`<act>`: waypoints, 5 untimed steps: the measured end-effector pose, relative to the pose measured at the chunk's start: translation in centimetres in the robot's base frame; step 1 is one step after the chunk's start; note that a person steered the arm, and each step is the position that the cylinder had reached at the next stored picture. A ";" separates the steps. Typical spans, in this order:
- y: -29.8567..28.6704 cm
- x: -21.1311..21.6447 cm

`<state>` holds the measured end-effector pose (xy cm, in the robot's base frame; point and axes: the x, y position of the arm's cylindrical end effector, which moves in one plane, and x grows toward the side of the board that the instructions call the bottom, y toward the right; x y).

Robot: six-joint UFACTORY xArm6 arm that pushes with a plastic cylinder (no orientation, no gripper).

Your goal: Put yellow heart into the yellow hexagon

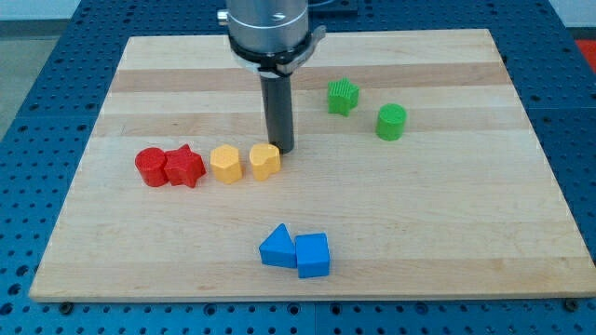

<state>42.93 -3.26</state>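
In the one camera view, my tool is a straight dark rod with nothing to open or close and nothing held; it comes down from the grey housing at the top centre of the frame, and my tip rests on the table at the upper right edge of the yellow heart, touching it or very nearly so. The heart sits just left of the frame's centre, and the yellow hexagon lies just to its left, the two close together with a thin gap between them. Further left in the same row, the red star sits near the hexagon, and the red cylinder touches the star on its left side. In the upper right of the frame, well apart from my tip, stand the green star and, a little lower and to the right, the green cylinder, near each other but not touching. At the lower centre, the blue triangle touches a second blue block on its right.
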 end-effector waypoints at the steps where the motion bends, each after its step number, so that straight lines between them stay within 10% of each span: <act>1: 2.5 0.0; 5: 7.1 0.0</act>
<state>42.94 3.88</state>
